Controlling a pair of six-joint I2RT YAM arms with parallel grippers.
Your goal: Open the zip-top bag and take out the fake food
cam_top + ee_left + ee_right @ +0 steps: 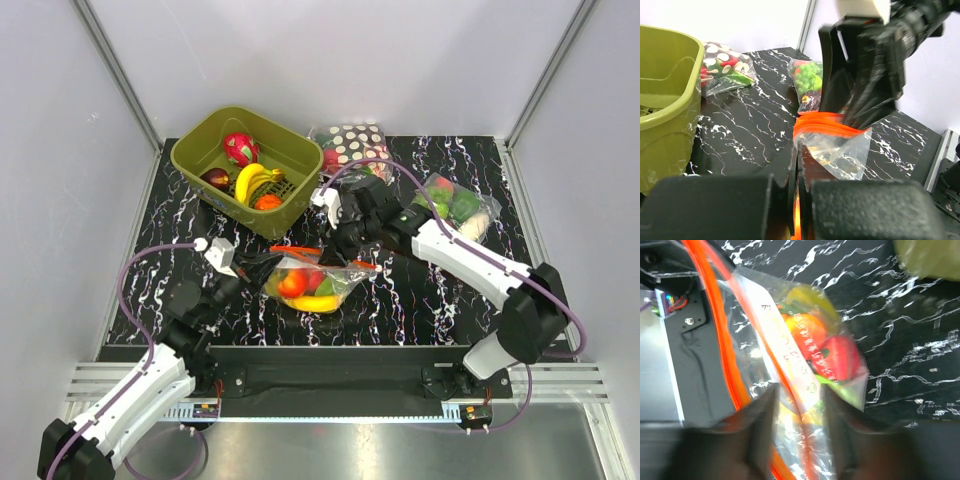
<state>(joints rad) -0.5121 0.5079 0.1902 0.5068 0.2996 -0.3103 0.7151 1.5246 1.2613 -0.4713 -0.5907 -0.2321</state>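
The zip-top bag (pixel 318 280) is held up over the black marbled table near the front centre, its orange-red zip strip (pixel 825 127) raised. The fake food is inside it: a red fruit (pixel 292 283), a yellow banana (pixel 316 302), and in the right wrist view a red piece (pixel 840 357), an orange piece (pixel 807 330) and a yellow piece (pixel 807 297). My left gripper (pixel 799 165) is shut on the left end of the zip strip. My right gripper (pixel 799 407) is over the bag's top edge with its fingers apart, bag plastic and strip between them; that view is blurred.
An olive basket (pixel 250 212) with a dragon fruit toy, a banana and other toys stands at the back left. A clear bag with a polka-dot item (pixel 350 143) and a clear bag of green and red vegetables (pixel 452 203) lie at the back right. White walls enclose the table.
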